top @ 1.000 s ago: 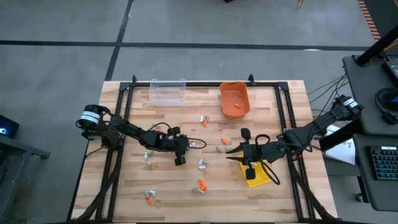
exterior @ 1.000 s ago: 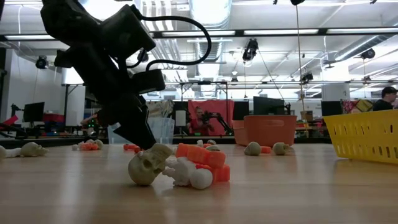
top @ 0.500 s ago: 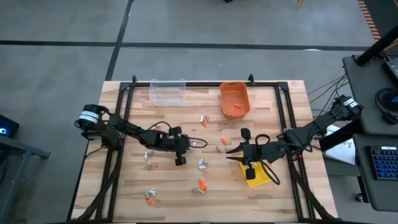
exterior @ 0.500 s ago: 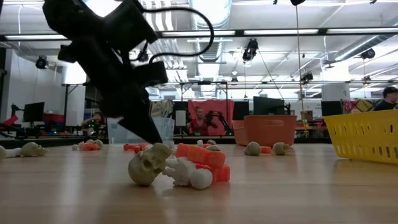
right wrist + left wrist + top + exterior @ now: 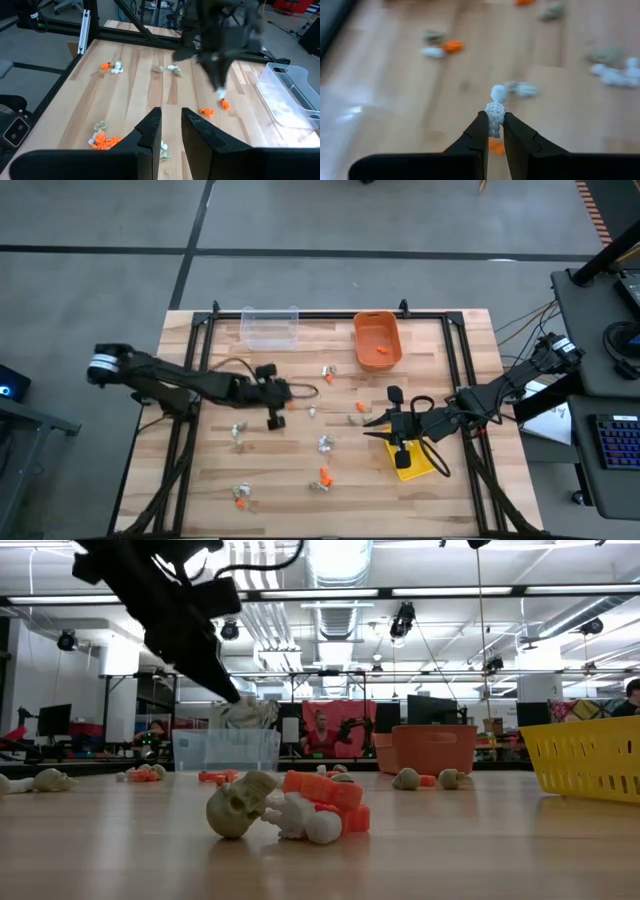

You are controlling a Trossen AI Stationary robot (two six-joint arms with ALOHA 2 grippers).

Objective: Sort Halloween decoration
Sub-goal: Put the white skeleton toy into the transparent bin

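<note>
Knobbly white skeleton trinket (image 5: 494, 111) in left gripper (image 5: 493, 131)

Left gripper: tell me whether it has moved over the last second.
Yes. The left gripper, shut on a white skeleton trinket, has pulled back toward the table's left edge and risen, away from the yellow bin.

1. The table (image 5: 210, 480) has a top of light wooden planks and a black metal frame around it.
2. A clear bin (image 5: 270, 328) and an orange bin (image 5: 378, 340) stand near the far edge, well apart.
3. A yellow bin (image 5: 415, 465) rests toward the right side.
4. Small trinkets (image 5: 322, 478), orange, white and tan-grey, lie scattered over the planks.
5. In the low view a tan skull (image 5: 238, 806) touches a white and orange cluster.
</note>
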